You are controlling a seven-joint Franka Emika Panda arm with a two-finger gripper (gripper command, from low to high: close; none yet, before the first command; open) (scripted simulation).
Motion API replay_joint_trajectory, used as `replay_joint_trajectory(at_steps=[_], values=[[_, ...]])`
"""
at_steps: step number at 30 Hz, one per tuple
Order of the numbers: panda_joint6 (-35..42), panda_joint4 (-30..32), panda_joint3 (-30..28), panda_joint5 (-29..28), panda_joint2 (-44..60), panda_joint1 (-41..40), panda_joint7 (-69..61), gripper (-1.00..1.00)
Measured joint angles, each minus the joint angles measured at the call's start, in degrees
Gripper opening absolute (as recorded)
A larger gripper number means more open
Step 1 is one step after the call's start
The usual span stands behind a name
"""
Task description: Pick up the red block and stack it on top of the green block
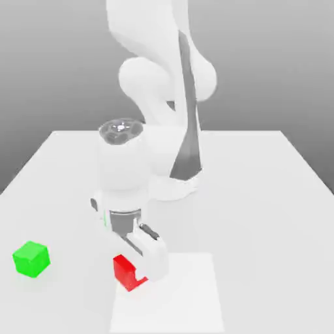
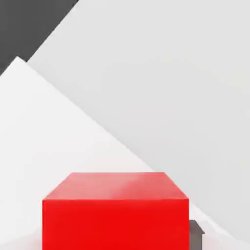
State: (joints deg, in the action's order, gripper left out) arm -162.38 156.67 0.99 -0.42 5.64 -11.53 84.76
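Observation:
The red block (image 1: 126, 271) sits between the fingers of my gripper (image 1: 138, 269), near the front of the table in the exterior view. My gripper is tilted and shut on the block, with a white finger (image 1: 154, 256) against its side. In the hand view the red block (image 2: 115, 215) looms close, and a grey fingertip (image 2: 196, 233) presses against one side face. The green block (image 1: 30, 258) rests on the table toward the exterior view's left, well apart from my gripper.
The white table (image 1: 261, 196) spreads around the arm's base (image 1: 175, 184), which stands behind my gripper. A lighter rectangular patch (image 1: 189, 297) lies on the surface under and beside the red block.

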Motion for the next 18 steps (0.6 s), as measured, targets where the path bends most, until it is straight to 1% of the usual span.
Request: replay_joint_trajectory(at_steps=[1,9,11,14,15,18], values=[[1.7,0.3,0.0,0.2,-2.0,-0.2,-0.2,-1.00],[10.9,-6.9,-8.9,0.9,-4.0,-20.8,-12.7,-1.00],[9.5,-7.8,-8.7,1.8,-1.6,-22.2,-14.6,-1.00],[4.4,-8.3,-7.8,3.7,4.0,-22.6,-16.3,-1.00],[2.7,-8.4,-7.4,4.2,5.9,-23.0,-16.7,1.00],[2.7,-8.4,-7.4,4.2,5.9,-23.0,-16.7,1.00]])
